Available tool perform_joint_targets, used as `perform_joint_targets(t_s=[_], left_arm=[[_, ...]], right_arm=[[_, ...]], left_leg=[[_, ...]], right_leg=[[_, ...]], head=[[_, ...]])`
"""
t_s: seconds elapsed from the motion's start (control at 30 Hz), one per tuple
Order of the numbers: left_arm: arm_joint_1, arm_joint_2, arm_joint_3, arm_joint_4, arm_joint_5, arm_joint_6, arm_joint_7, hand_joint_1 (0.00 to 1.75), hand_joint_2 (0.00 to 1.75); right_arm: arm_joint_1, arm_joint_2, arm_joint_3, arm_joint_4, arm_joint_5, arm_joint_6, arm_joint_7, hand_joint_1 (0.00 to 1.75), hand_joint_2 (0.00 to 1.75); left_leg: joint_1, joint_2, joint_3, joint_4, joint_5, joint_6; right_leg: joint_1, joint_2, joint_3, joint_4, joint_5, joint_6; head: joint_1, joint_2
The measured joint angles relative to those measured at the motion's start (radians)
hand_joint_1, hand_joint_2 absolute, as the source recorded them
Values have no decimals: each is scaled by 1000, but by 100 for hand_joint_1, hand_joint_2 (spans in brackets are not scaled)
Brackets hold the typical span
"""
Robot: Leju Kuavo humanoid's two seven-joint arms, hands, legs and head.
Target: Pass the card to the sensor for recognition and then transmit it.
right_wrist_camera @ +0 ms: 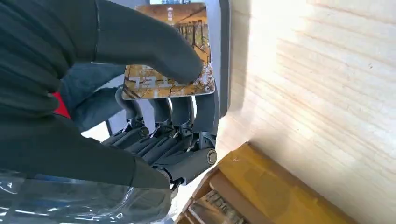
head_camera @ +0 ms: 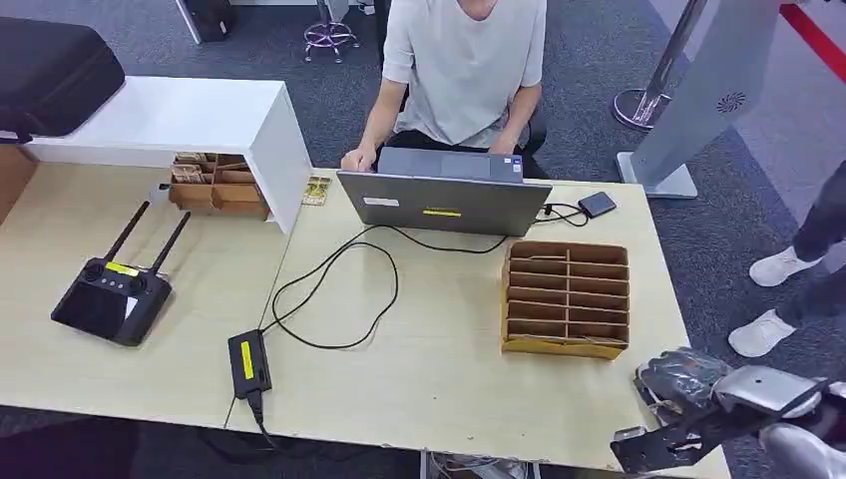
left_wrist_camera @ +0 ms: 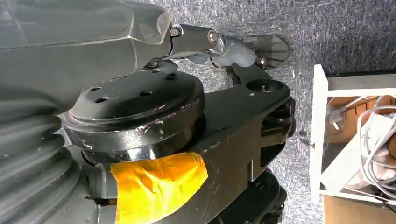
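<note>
Already the right hand (right_wrist_camera: pixel 154 107), lower right in the head view, pinches the golden picture-printed card (right_wrist_camera: pixel 168 70) between thumb and fingers (right_wrist_camera: pixel 187 112); presenting it to the sensor likely comes next.

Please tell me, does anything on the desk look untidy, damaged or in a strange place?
Nothing looks damaged or spilled. The black cable lies in loose loops across the desk between the laptop and the power adapter. One card lies alone outside the card box.

pale matt wood-grain table (head_camera: pixel 439 369), brown cardboard organizer (head_camera: pixel 567 344) (glossy printed card (right_wrist_camera: pixel 168 79)).
</note>
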Motion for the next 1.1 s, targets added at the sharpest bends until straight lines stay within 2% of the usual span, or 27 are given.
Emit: perform_joint_targets(t_s=[0.4,0.63,0.9,1.1], left_arm=[[0,0,0,0,0,-3,0,0,175],[0,0,0,0,3,-5,0,0,175],[0,1,0,0,19,-6,-9,0,175],[1,1,0,0,37,-6,-26,0,175]], right_arm=[[74,72,-24,72,79,-4,-28,134,175],[85,91,-42,92,88,-5,-31,134,175],[61,85,-88,58,84,15,-31,134,175],[-11,36,-144,-50,44,36,-24,134,175]], left_leg=[[0,0,0,0,0,0],[0,0,0,0,0,0],[0,1,1,0,0,0],[0,1,0,0,0,0]], right_leg=[[0,0,0,0,0,0],[0,0,0,0,0,0],[0,1,0,0,0,0],[0,1,0,0,0,0]], head=[[0,0],[0,0],[0,0],[0,0]])
